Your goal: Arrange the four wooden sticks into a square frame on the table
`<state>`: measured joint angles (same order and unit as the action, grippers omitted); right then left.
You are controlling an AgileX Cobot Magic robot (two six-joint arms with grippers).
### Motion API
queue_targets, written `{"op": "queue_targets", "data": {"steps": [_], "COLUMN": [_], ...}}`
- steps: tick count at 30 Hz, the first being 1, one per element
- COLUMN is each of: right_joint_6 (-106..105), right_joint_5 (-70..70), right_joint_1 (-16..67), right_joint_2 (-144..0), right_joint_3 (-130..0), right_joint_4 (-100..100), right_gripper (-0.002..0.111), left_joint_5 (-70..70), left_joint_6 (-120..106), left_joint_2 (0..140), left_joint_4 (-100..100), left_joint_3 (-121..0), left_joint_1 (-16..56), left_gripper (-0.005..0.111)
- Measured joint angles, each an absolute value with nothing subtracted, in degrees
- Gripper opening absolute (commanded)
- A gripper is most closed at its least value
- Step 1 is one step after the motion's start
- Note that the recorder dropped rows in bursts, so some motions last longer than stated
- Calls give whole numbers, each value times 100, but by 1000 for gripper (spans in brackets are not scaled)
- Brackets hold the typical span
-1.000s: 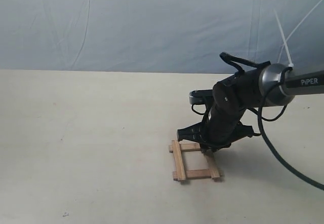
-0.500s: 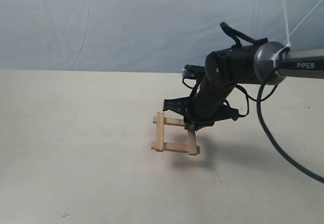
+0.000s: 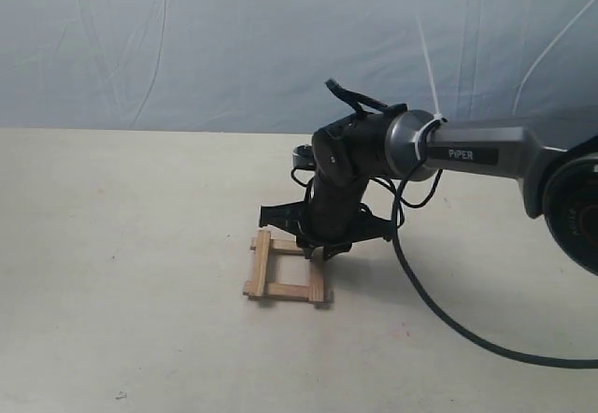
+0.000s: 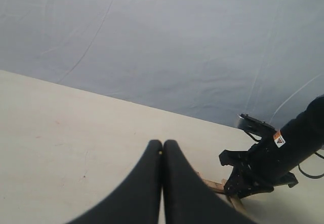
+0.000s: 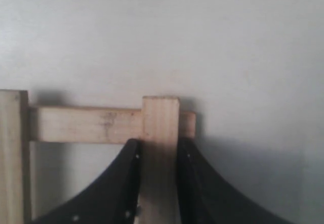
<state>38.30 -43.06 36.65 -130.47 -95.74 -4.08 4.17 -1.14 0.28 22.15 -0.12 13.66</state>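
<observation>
1. The right gripper [image 5: 158,158] has its black pincer closed narrowly on one flat light-brown wooden stick [image 5: 160,117], which forms one side of the small open square frame [image 3: 285,291]. This hold probably lets it shift the whole frame.
2. The frame lies low near the middle of the wide pale beige table [image 3: 121,273]; I cannot tell whether it touches.
3. The left gripper [image 4: 162,155] hangs well apart, fingers pressed together and empty.
4. A black cable [image 3: 439,315] trails nearby, and nothing blocks the way.
</observation>
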Motion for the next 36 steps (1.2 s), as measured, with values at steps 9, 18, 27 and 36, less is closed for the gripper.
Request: {"op": "queue_targets", "data": {"steps": [9, 18, 27, 36], "right_joint_6": [3881, 2020, 967, 876], "right_joint_5": [-4592, -5384, -4179, -2626], "right_joint_1": [3654, 2573, 895, 445], "right_joint_2": [-12622, -11288, -9461, -6844], "right_joint_3": [-9574, -8373, -5724, -3789], "right_joint_4": [-671, -562, -283, -393], "right_gripper": [-1, -1, -1, -1], "left_joint_5": [417, 417, 417, 417], "left_joint_6": [-114, -114, -114, -114], "left_joint_2": [28, 28, 28, 28], "left_joint_4": [2215, 2215, 2215, 2215], "left_joint_3": [-12, -12, -12, -12], "left_joint_1": [1366, 1366, 1366, 1366], "left_gripper": [0, 0, 0, 0]}}
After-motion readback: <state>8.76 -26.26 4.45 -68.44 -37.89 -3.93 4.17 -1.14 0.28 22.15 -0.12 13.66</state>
